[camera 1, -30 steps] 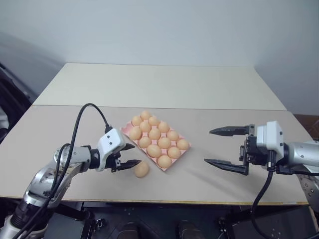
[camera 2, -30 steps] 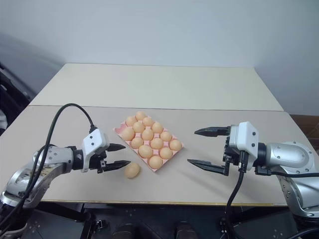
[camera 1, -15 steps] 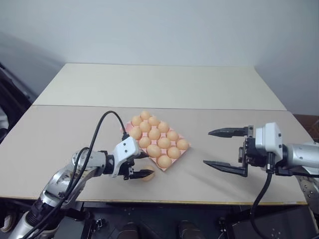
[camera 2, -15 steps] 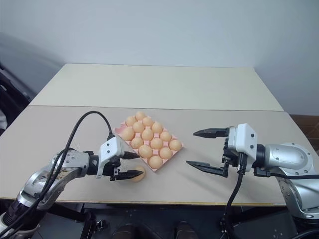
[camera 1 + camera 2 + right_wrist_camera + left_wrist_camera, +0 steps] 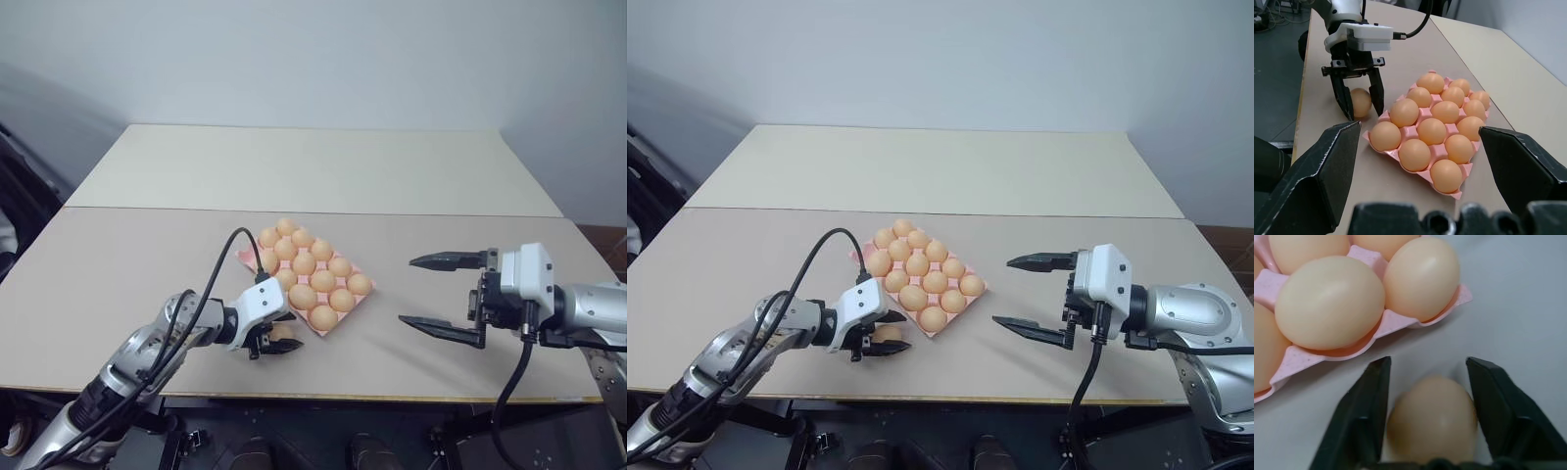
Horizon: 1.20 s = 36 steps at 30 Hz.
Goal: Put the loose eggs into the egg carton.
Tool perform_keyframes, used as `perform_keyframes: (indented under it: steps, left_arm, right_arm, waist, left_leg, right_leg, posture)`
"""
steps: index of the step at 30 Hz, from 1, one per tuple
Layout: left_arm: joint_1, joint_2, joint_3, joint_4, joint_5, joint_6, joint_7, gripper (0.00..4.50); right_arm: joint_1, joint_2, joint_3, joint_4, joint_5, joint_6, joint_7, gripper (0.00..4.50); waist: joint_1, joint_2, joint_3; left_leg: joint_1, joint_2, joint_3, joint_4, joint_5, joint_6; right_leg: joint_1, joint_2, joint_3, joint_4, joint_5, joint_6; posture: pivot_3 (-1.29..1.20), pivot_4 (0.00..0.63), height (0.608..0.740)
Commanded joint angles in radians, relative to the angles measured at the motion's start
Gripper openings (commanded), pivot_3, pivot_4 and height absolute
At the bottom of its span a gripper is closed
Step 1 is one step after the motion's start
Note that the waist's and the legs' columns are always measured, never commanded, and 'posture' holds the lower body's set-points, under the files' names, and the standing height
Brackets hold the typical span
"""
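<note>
Left eye view: the pink egg carton (image 5: pixel 340 315) lies on the pale surface (image 5: pixel 147 255), set at a slant, with eggs in its cups. Just beside the carton's near corner, on the side toward the robot's left arm, one loose egg (image 5: pixel 284 335) rests on the surface. The left hand (image 5: pixel 276 337) sits around that egg, one black finger on each side of it. The right hand (image 5: pixel 431 292) hangs well apart from the carton on its other side, fingers spread wide and holding nothing.

Right eye view: the same layout, the egg tucked between the left fingers near the carton's near edge, the right hand still wide open off to the right of the carton.

Left wrist view: the egg fills the gap between the two black fingers (image 5: pixel 1366 416), which stand close against its sides; whether they press it or merely flank it, I cannot tell. The egg lies on the surface just short of the carton's rim, where two eggs sit in the nearest cups.

Right wrist view: the carton shows fourteen eggs in its cups. The left hand leans just beside the carton's corner, fingers slanting down astride the loose egg, which touches the surface.
</note>
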Motion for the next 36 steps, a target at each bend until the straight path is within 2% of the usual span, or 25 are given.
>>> perform_keyframes:
  steps: [1, 3, 10, 14, 16, 19, 24, 30, 36]
  left_arm:
    - [-0.003, 0.017, 0.025, -0.01, 0.015, -0.003, 0.007, 1.52]
    - [0.005, 0.022, 0.036, -0.009, 0.016, -0.006, 0.011, 1.37]
    - [0.018, 0.034, 0.091, 0.002, -0.005, -0.052, -0.004, 1.35]
    - [-0.005, 0.073, 0.223, 0.059, -0.081, -0.063, -0.064, 1.35]
    - [-0.045, 0.093, 0.309, 0.133, -0.119, -0.064, -0.08, 1.35]
    - [-0.107, 0.091, 0.369, 0.255, -0.114, -0.135, -0.078, 1.35]
    - [-0.213, -0.004, 0.383, 0.445, -0.064, -0.279, -0.018, 1.35]
    - [-0.349, -0.137, 0.338, 0.681, -0.004, -0.4, 0.012, 1.35]
    - [-0.437, -0.207, 0.281, 0.88, 0.094, -0.5, 0.047, 1.35]
  right_arm:
    - [-0.01, -0.011, -0.033, -0.028, 0.01, -0.007, -0.006, 4.5]
    - [-0.01, -0.011, -0.032, -0.028, 0.01, -0.009, -0.005, 4.5]
    - [-0.02, -0.01, -0.025, -0.018, 0.006, -0.012, -0.002, 4.5]
    - [-0.024, -0.01, -0.025, -0.014, 0.006, -0.012, 0.0, 4.5]
    - [-0.024, -0.009, -0.025, -0.01, 0.005, -0.015, 0.002, 4.5]
    - [-0.033, -0.004, -0.019, 0.0, 0.003, -0.017, 0.001, 4.5]
    - [-0.049, 0.0, -0.008, 0.013, -0.002, -0.021, 0.002, 4.5]
    - [-0.054, -0.003, -0.01, 0.012, -0.003, -0.02, 0.001, 4.5]
    - [-0.038, -0.008, -0.026, -0.009, -0.004, -0.013, -0.012, 4.5]
  waist:
    - [0.0, 0.0, 0.0]
    - [0.0, 0.0, 0.0]
    - [0.0, 0.0, 0.0]
    - [-0.001, 0.0, 0.0]
    - [-0.001, 0.0, 0.0]
    - [0.0, 0.0, 0.0]
    - [0.011, 0.0, 0.0]
    - [0.016, 0.0, 0.0]
    - [0.013, 0.0, 0.0]
  left_leg:
    - [0.0, 0.0, 0.0, 0.0, 0.0, 0.0]
    - [0.0, 0.0, 0.0, 0.0, 0.0, 0.0]
    - [0.0, 0.0, 0.0, 0.0, 0.0, 0.0]
    - [0.0, 0.0, 0.0, 0.0, 0.0, 0.0]
    - [0.0, 0.0, 0.0, 0.0, 0.0, 0.0]
    - [0.0, 0.0, 0.0, 0.0, 0.0, 0.0]
    - [-0.001, 0.0, 0.0, 0.001, 0.0, 0.0]
    - [-0.001, 0.0, 0.0, 0.001, 0.0, 0.0]
    - [-0.001, 0.0, 0.0, 0.001, 0.0, 0.0]
  right_leg:
    - [0.0, 0.0, 0.0, 0.0, 0.0, 0.0]
    - [0.0, 0.0, 0.0, 0.0, 0.0, 0.0]
    - [0.0, 0.0, 0.0, 0.0, 0.0, 0.0]
    - [0.0, 0.0, 0.0, 0.0, 0.0, 0.0]
    - [0.0, 0.0, 0.0, 0.0, 0.0, 0.0]
    - [0.0, 0.0, 0.0, 0.0, 0.0, 0.0]
    - [0.0, 0.0, -0.001, 0.0, 0.0, 0.0]
    - [0.0, 0.0, -0.001, 0.0, 0.0, 0.0]
    - [0.0, 0.0, -0.001, 0.0, 0.0, 0.0]
  posture:
    - [0.0, 0.15, 0.74]
    - [0.0, 0.15, 0.74]
    - [0.0, 0.15, 0.74]
    - [0.0, 0.15, 0.74]
    - [0.0, 0.15, 0.74]
    - [0.0, 0.15, 0.74]
    - [0.0, 0.15, 0.74]
    - [0.0, 0.15, 0.74]
    - [0.0, 0.15, 0.74]
